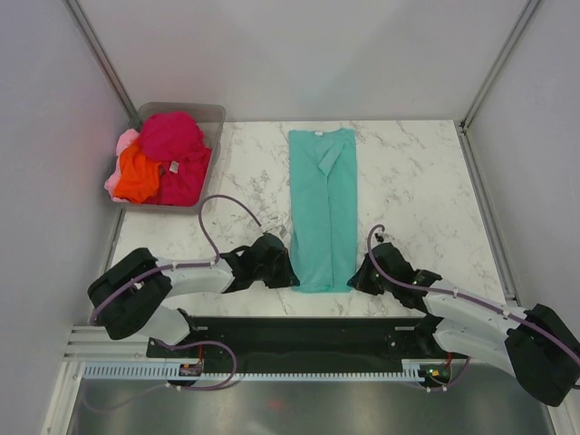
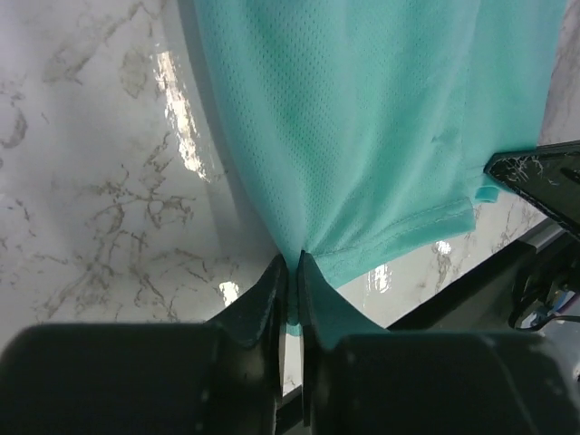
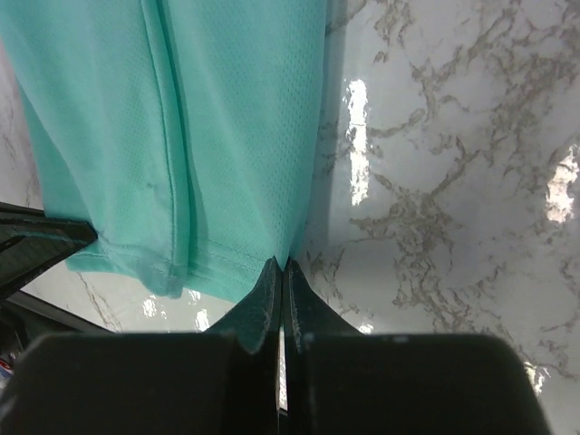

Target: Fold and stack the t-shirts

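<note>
Both my arms reach low and forward from the near edge, elbows out, wrists turned in toward each other. My left pincer sits at the near left corner of the teal t-shirt. My right pincer sits at the near right corner. The left jaws are pressed almost together with a fold of teal hem caught between them. The right jaws are fully together right at the hem's edge, nipping the cloth. How much cloth lies inside them I cannot make out.

From above, my own wrists cover both fingertips and the shirt's near corners.

The teal t-shirt stretches straight away from my pincers as a long narrow strip on the marble table. Its sides are folded in, one sleeve lies across the far end, and its fine mesh weave is smooth. Far ahead and left of my left pincer, a clear bin holds a crumpled magenta t-shirt, an orange t-shirt and a pink t-shirt.
</note>
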